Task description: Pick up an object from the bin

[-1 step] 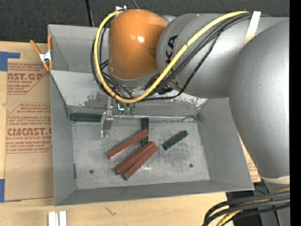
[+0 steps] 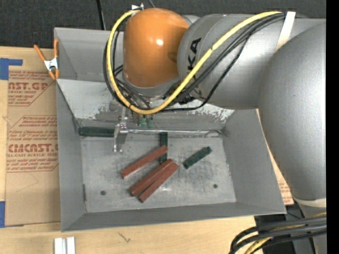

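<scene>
The end effector [image 2: 122,137], its opening impossible to tell beneath the orange cover [image 2: 151,46], hangs left of the bin's [image 2: 69,157] centre beside a dark green bar [image 2: 98,132] lying along the far wall, where a descent risks jamming against that wall.

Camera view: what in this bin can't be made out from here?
1. Gripper: mostly hidden under the orange wrist cover and yellow cables.
2. Middle dark green bar: partly hidden beneath the red bars.
3. Dark green bar by the back wall: right end hidden behind the gripper.
4. Bin: right wall covered by the arm.
</scene>
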{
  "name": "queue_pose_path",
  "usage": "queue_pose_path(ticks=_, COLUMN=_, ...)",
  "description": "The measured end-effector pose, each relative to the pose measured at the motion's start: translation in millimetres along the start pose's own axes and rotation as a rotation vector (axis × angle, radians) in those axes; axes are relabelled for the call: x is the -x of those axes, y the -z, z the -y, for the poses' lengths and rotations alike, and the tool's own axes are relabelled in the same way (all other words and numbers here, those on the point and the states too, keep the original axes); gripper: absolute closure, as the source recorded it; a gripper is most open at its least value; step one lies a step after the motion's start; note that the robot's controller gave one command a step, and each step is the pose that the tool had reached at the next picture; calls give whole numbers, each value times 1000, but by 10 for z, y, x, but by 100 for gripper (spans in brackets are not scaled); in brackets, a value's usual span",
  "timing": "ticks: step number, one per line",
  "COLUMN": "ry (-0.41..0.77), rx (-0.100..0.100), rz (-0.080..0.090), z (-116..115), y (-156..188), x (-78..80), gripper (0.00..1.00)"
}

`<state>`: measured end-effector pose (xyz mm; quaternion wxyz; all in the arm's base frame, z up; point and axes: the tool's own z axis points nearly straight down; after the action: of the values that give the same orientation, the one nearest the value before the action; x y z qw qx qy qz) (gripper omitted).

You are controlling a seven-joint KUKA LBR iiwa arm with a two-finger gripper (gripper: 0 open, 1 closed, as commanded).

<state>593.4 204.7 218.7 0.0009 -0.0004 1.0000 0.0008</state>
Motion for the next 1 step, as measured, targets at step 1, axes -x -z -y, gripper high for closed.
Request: queue_pose_path(ticks=1, ry=52, rx=1, rz=4, z=560, y=-570, x=-216, gripper=0)
